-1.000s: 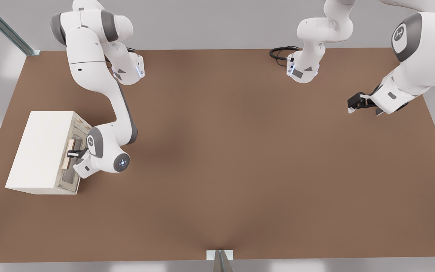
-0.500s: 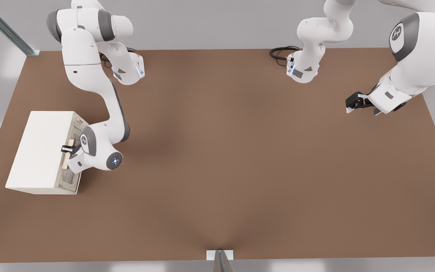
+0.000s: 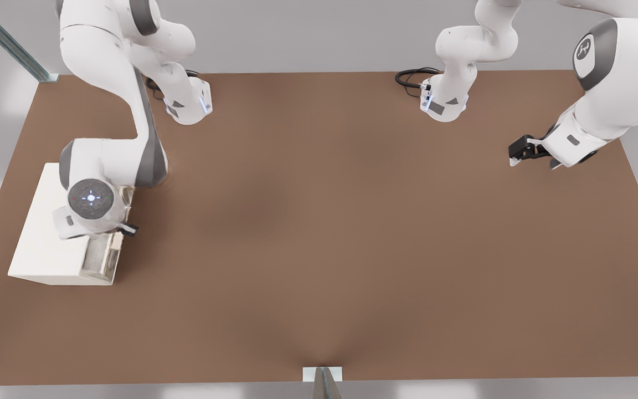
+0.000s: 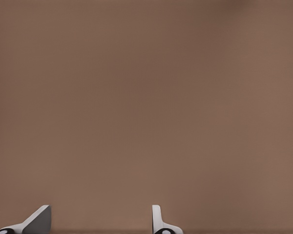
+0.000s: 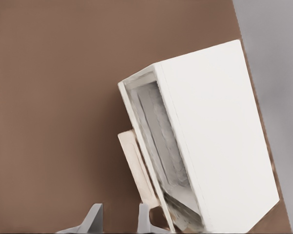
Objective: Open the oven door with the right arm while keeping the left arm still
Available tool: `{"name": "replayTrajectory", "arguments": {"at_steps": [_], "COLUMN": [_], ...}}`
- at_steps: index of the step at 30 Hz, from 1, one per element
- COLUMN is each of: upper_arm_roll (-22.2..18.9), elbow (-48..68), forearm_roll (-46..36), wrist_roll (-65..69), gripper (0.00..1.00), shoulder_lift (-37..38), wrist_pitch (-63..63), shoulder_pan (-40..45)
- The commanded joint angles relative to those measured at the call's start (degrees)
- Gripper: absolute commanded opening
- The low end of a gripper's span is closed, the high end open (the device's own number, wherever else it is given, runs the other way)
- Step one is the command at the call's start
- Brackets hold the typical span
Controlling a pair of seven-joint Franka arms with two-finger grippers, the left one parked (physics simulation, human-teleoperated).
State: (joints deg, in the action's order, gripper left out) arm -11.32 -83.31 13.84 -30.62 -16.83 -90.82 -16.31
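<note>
Brown and bare-looking, the table [image 3: 352, 233] fills nearly the whole front view, with grey wall behind it and a metal strut in the far corner at the front view's left.

On that table, near the edge at the front view's left, sits the oven [image 3: 39, 249], a white box with its cream front turned toward the middle of the table. From the wrist camera the oven [image 5: 219, 141] is seen from above and at a slant, its plain white top broad and its front face narrow.

Over the oven reaches the right arm [image 3: 108, 111], its base on the far side of the table and its last joint, with the round button disc facing up, sitting above the oven's top near the front edge.

The oven door [image 5: 154, 141] stands partly open, its top edge tilted away from the box, the grey inside showing through the gap. The tan handle [image 5: 136, 168] stands out from the door as a flat bar.

The gripper [image 5: 117, 222] hangs above the table just in front of the door, close beside the handle. Its two pale fingers [image 5: 94, 219] are spread apart with only brown table between them, gripping nothing; one of them lies close against the handle's lower end.
</note>
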Motion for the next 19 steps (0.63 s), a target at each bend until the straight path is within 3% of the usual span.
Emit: {"name": "replayTrajectory", "arguments": {"at_steps": [1,3,5,19], "upper_arm_roll": [0.0,-0.4,-0.7,-0.3], "elbow": [2.7,2.9,3.2,3.2], "forearm_roll": [-22.1,-22.8,-18.9,-15.4], "wrist_roll": [14.7,17.8,30.2,30.1], "gripper": [1.0,1.0,1.0,1.0], "shoulder_lift": [3.0,6.0,7.0,7.6], "wrist_pitch": [2.8,6.2,8.5,8.2], "shoulder_pan": [3.2,4.7,6.0,6.1]}}
